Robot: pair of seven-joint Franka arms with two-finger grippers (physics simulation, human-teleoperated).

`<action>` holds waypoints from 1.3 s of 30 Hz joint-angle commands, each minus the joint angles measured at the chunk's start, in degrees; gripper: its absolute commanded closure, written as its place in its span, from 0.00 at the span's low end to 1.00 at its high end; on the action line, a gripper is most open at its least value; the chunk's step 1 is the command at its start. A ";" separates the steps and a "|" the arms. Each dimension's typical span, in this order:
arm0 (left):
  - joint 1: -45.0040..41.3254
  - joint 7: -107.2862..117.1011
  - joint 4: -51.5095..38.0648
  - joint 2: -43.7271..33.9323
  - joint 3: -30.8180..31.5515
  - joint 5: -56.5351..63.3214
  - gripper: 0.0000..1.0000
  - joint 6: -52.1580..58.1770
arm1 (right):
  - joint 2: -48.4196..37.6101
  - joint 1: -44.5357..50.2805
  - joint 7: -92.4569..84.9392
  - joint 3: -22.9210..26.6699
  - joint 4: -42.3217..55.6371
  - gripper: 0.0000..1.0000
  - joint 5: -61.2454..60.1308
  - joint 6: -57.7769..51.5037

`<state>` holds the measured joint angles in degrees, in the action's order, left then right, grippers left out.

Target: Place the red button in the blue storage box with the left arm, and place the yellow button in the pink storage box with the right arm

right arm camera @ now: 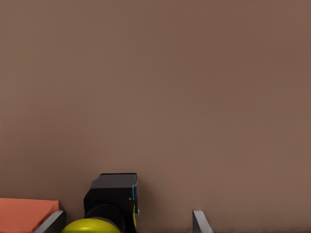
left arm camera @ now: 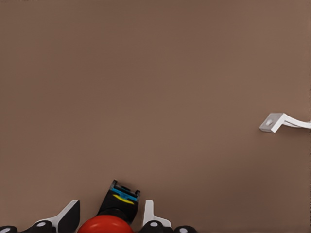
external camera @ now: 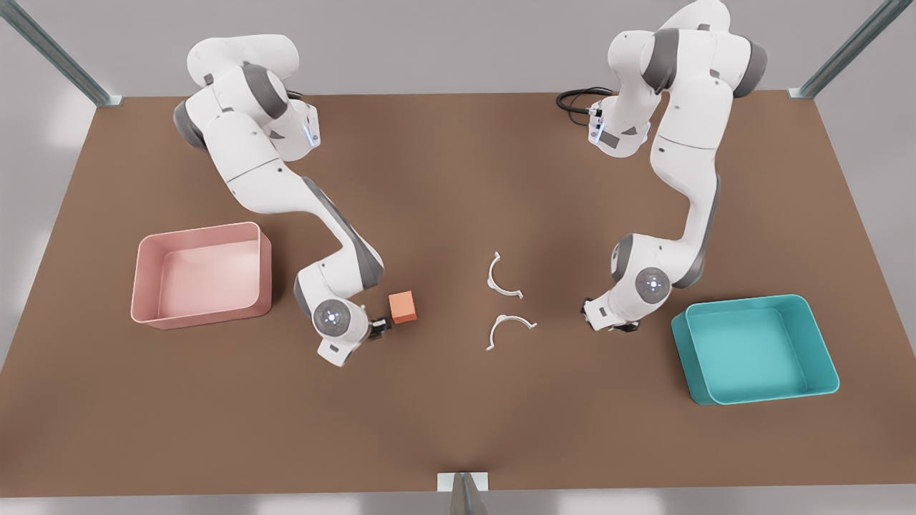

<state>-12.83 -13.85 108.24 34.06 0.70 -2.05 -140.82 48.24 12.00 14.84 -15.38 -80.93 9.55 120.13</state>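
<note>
Between the left gripper's [left arm camera: 111, 221] open fingers sits the red button [left arm camera: 106, 225]; likewise the yellow button [right arm camera: 91, 225] sits inside the open right gripper [right arm camera: 127, 222].

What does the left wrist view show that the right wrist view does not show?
The left wrist view has the red button between the open fingers of the left gripper, and the end of a white curved piece. The right wrist view has the yellow button between the open fingers of the right gripper, with the orange cube beside one finger. Both show the brown table.
</note>
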 commanded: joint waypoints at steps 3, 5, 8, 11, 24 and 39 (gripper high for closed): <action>-0.53 -2.50 -0.05 0.92 0.00 0.03 0.27 -0.42 | -0.16 -0.22 2.13 -0.35 -1.16 0.03 -0.06 3.18; -0.53 -2.58 0.04 1.62 0.00 0.03 0.33 -1.04 | -0.86 -0.22 2.13 -0.26 -3.27 0.08 -0.06 3.27; -0.53 -2.50 0.04 1.62 0.00 0.03 0.50 -0.95 | -0.34 -0.22 2.83 -0.79 -3.27 0.09 -0.06 4.41; -0.53 -2.50 0.04 0.92 0.00 0.03 0.59 -0.69 | -0.07 -0.40 2.92 -0.53 -2.83 0.10 -0.06 7.57; 24.43 -42.57 -4.96 -10.34 -0.44 0.29 0.58 12.41 | -2.01 -1.72 3.53 -0.88 -10.22 0.37 -0.06 15.31; 25.22 -22.98 -19.21 -6.37 -0.79 0.12 0.00 12.50 | -25.64 -7.25 -4.02 1.06 -27.26 0.45 -0.32 17.68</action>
<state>12.18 -38.41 89.11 28.80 -0.11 -1.94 -128.71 24.57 5.43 15.85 -14.49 -105.77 9.04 135.68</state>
